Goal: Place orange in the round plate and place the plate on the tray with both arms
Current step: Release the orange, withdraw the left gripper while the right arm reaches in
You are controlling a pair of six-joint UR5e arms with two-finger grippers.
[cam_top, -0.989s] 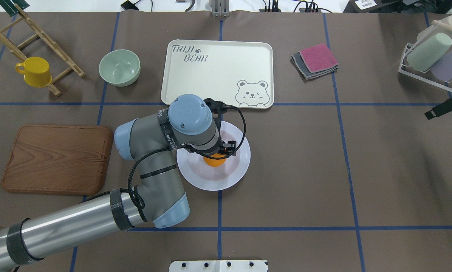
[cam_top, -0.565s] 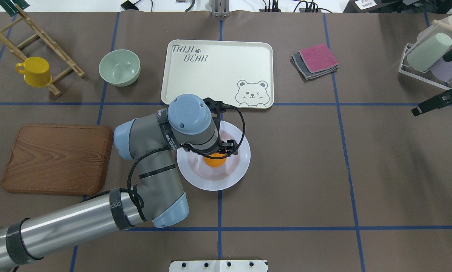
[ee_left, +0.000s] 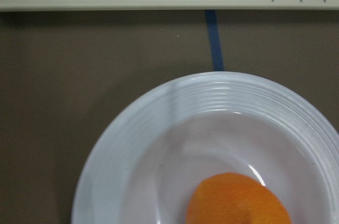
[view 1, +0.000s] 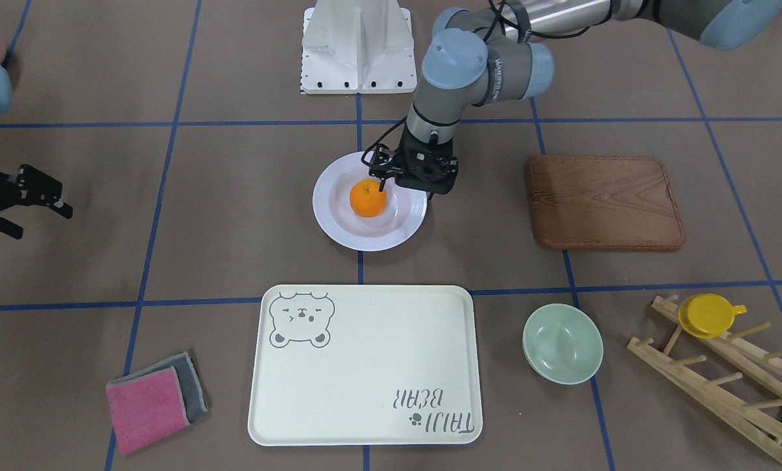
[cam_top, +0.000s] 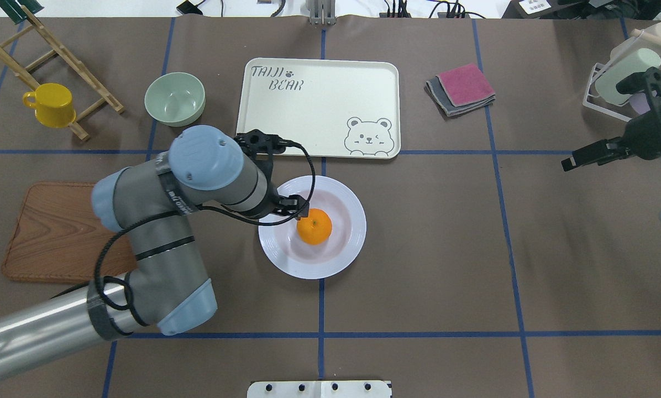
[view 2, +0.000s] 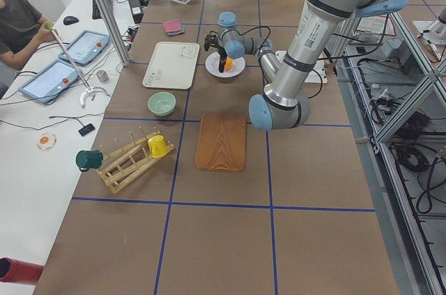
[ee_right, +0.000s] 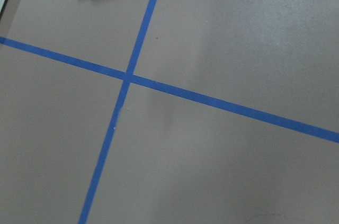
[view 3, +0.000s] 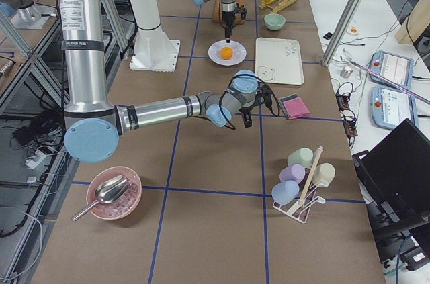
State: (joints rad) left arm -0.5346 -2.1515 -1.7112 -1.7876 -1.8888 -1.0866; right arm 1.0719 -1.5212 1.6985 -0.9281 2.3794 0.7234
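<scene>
The left arm reaches in low across the brown wooden board, bends sharply at the elbow, and turns its wrist straight down over the side of the round plate that faces the board. The left gripper hangs over the plate's rim beside the orange, its jaws parted and holding nothing. The orange sits free in the plate's well, a little off centre. The plate rests on the table, just short of the tray and not touching it. The right arm is well apart at the table's far right. Its right gripper points down above bare tabletop, jaws spread and empty, near the folded cloths.
</scene>
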